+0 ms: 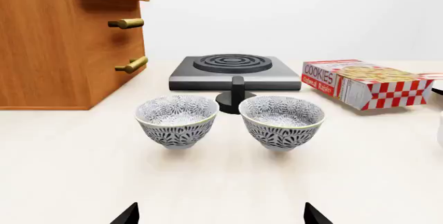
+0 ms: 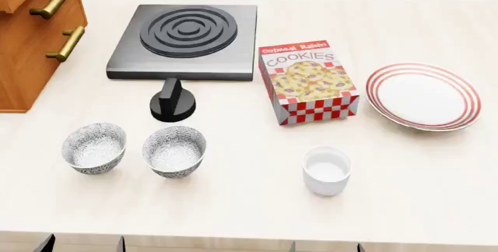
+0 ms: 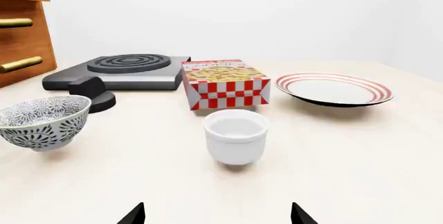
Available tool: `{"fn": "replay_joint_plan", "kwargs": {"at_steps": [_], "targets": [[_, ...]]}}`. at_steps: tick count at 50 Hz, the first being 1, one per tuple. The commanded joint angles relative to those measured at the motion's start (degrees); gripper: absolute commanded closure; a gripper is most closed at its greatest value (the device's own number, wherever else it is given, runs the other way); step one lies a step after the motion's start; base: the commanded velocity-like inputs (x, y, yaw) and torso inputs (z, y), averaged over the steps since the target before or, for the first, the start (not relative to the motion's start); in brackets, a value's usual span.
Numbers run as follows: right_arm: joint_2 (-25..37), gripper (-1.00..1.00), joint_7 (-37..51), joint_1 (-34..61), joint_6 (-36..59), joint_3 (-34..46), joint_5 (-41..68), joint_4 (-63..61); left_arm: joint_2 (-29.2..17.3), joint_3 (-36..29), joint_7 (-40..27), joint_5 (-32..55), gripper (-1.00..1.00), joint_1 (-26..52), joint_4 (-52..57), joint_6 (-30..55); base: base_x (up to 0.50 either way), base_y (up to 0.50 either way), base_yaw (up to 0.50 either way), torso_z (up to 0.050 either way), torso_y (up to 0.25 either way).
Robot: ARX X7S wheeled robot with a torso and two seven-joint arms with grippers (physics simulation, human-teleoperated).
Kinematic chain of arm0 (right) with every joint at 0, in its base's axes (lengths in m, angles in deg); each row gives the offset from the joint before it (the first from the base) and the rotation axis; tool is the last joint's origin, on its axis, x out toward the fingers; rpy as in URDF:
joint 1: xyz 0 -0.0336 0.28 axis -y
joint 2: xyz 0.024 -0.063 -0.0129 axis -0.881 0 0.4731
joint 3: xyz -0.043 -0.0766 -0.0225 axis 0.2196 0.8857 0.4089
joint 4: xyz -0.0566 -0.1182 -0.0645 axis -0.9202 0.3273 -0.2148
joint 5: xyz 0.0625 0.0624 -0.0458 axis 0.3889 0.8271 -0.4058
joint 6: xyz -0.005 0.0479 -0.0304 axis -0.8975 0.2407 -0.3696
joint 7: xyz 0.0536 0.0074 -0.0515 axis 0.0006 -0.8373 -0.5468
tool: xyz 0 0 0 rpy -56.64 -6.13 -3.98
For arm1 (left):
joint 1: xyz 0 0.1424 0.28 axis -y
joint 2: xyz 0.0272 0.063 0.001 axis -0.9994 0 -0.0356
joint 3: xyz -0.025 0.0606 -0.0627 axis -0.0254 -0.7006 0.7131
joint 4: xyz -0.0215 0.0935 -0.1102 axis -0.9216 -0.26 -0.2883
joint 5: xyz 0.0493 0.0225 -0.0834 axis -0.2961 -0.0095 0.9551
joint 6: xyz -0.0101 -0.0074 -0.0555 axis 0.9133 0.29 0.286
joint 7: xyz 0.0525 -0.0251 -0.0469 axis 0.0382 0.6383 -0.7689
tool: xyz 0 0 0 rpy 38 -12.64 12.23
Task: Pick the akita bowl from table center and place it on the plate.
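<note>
We saw 2 speckled bowls side by side near the table's front; the akita bowl nearer the center sat upright beside its twin, apart from it. The plate lay well off to the right, past the cookie box and white cup. The left gripper and right gripper both had jaws spread apart, holding nothing.

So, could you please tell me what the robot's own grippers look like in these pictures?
Very little shows. The left gripper and right gripper each appear only as two plain black, pointed fingertips, without markings or cables. In the head view, dark grey finger tips peek in at the near edge. The arms are out of view.
</note>
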Motion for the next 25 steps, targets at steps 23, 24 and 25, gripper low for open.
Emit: {"fn": "replay_joint_plan", "kwargs": {"at_steps": [23, 24, 25], "targets": [[2.63, -1.0, 3.66, -2.13, 1.65, 1.28, 4.26, -7.64, -2.53, -1.57, -3.24, 3.39, -1.0, 0.07, 6.07, 6.29, 0.0, 0.0, 0.0, 0.0, 0.0], [2.91, -1.0, 3.89, -2.62, 2.97, 0.96, 4.92, -9.72, -2.73, -1.22, -3.65, 3.96, -1.0, 0.44, 8.56, 8.72, 0.0, 0.0, 0.0, 0.0, 0.0], [3.3, -1.0, 4.39, -3.4, 4.16, 0.56, 5.14, -12.66, -2.87, -0.56, -4.23, 4.83, -1.0, 1.19, 11.46, 11.94, 0.0, 0.0, 0.0, 0.0, 0.0]]}}
